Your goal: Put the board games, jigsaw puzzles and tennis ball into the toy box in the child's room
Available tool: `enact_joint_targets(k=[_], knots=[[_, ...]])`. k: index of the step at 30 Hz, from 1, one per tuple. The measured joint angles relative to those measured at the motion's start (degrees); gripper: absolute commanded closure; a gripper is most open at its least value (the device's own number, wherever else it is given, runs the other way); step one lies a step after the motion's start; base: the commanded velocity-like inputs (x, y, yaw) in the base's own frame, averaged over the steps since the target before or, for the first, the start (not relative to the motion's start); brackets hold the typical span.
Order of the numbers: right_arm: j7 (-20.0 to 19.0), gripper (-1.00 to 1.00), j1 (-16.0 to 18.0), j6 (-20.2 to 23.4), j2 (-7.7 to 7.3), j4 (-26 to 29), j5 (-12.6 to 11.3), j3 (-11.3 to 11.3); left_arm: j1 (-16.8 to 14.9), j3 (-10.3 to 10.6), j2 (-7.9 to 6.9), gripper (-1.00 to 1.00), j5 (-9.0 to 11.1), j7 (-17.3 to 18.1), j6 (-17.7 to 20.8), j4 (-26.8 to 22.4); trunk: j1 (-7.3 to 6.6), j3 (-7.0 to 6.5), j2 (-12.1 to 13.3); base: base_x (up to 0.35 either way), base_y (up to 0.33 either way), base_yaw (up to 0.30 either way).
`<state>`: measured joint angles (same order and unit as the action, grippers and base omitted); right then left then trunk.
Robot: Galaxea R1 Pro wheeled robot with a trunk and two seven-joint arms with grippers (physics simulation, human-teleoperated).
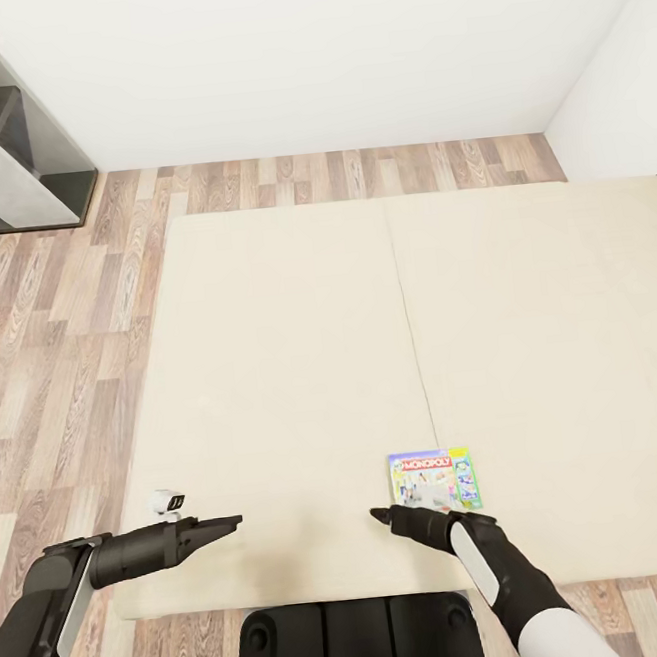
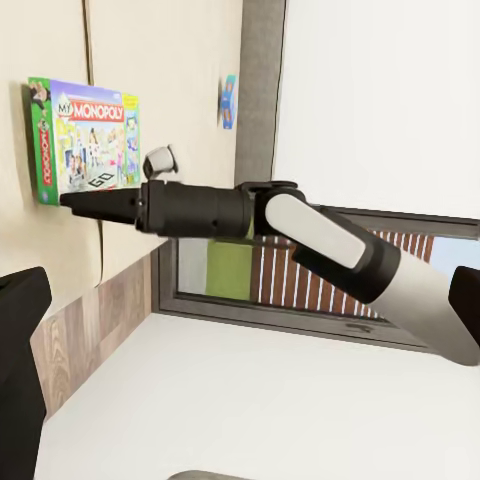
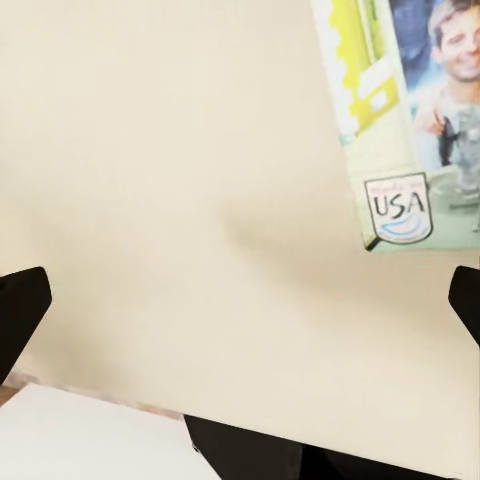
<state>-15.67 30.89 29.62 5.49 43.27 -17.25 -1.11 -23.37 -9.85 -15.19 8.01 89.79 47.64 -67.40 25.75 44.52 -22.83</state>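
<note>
- Monopoly box (image 1: pixel 433 479) lies flat on the bed (image 1: pixel 303 371), just beyond and right of the right pincer (image 1: pixel 380 513), long axis running left to right.
- Right pincer is far nearer than the left pincer (image 1: pixel 233 522); both look wide open, holding nothing.

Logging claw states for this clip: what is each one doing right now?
Left claw: open, holding nothing, above the cream mattress.
Right claw: open, empty, beside the flat printed Monopoly box.
</note>
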Motion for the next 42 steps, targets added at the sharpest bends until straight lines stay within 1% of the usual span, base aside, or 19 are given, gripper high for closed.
enact_joint_targets(k=[9, 14, 17, 22, 33, 38, 42], knots=[[0.15, -1.0, 0.7, 0.19, 0.25, 0.01, 0.03, 0.0, 0.0, 0.0, 0.07, -1.0, 0.0, 0.0, 0.0, 0.0, 0.0, 0.0, 0.0, 0.0, 0.0, 0.0], [0.09, -1.0, 1.05, 0.25, 0.73, 0.04, 0.06, 0.17, 0.0, 0.0, 0.08, -1.0, -0.27, 0.0, 0.0, 0.0, 0.0, 0.0, 0.0, 0.0, 0.0, 0.0], [0.15, -1.0, 1.19, 0.33, 1.18, 0.68, 0.04, 0.92, 0.0, 0.0, 0.09, -1.0, -0.54, 0.0, 0.0, 0.0, 0.0, 0.0, 0.0, 0.0, 0.0, 0.0], [0.22, -1.0, 1.26, 1.07, 1.53, 3.64, -0.13, 1.96, 0.0, 0.0, 0.08, -1.0, -0.67, 0.0, 0.0, 0.0, 0.0, 0.0, 0.0, 0.0, 0.0, 0.0], [0.56, -1.0, 1.64, 8.5, 2.69, 12.7, -0.38, 2.38, 0.0, 0.0, 0.07, -1.0, -0.7, 0.0, 0.0, 0.0, 0.0, 0.0, 0.0, 0.0, 0.0, 0.0], [0.67, -1.0, 2.91, 10.93, 2.77, 14.96, -0.49, 2.4, 0.0, 0.0, 0.03, -1.0, -0.7, 0.0, 0.0, 0.0, 0.0, 0.0, 0.0, 0.0, 0.0, 0.0], [0.71, -1.0, 3.8, 12.1, 2.76, 15.37, -0.49, 2.4, 0.0, 0.0, 0.01, -1.0, -0.7, 0.0, 0.0, 0.0, 0.0, 0.0, 0.0, 0.0, 0.0, 0.0]])
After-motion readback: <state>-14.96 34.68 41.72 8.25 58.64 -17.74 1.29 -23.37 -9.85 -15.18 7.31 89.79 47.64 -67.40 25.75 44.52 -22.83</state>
